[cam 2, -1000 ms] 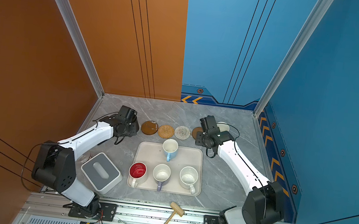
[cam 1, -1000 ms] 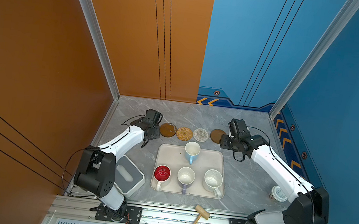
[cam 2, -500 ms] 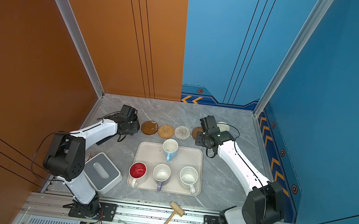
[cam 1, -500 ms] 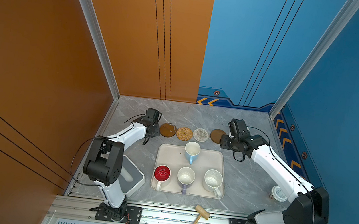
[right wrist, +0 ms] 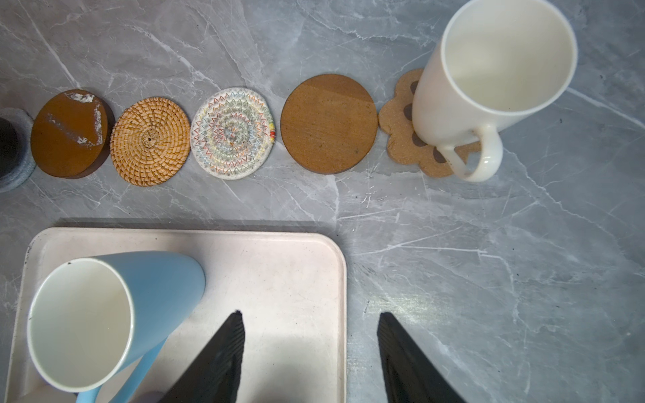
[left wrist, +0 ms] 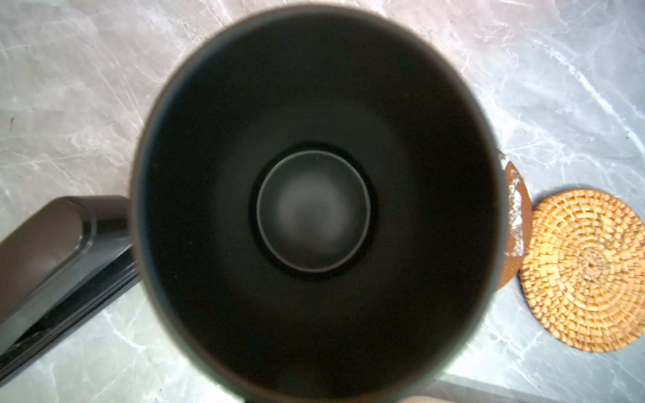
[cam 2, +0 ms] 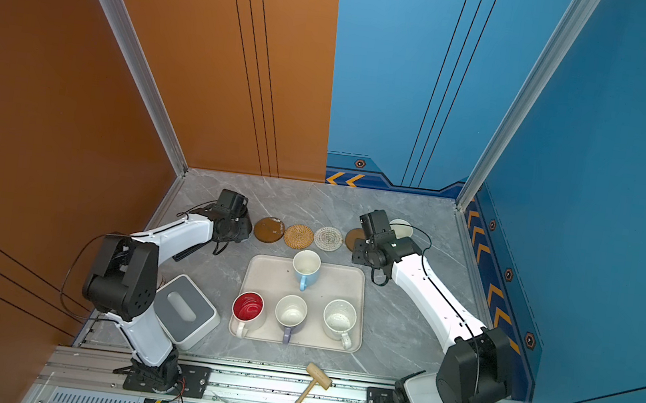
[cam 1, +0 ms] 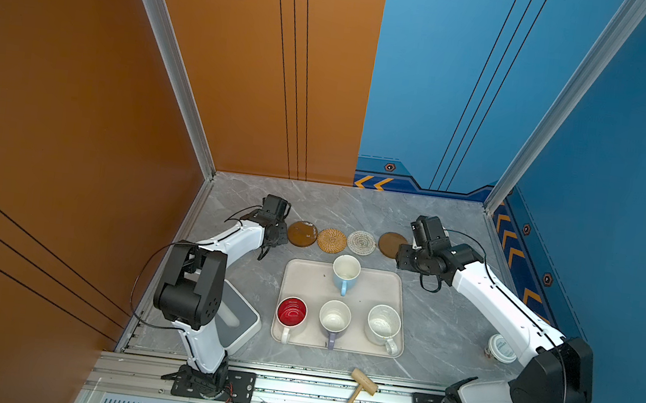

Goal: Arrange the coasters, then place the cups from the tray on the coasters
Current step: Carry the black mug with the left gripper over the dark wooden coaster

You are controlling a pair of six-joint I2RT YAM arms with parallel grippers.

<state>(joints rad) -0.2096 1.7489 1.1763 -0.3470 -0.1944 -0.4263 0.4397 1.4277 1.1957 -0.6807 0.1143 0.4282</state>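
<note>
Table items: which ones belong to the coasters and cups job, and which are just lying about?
Job: tray; row of coasters; light blue mug; red-inside mug; lavender mug; speckled mug; white mug; black mug.
Lying about: wooden mallet; white-and-grey box; white-lidded jar.

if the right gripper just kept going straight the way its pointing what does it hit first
Most likely the tray at its corner rim, or the bare table just past it; depth is unclear. The open right gripper holds nothing.
</note>
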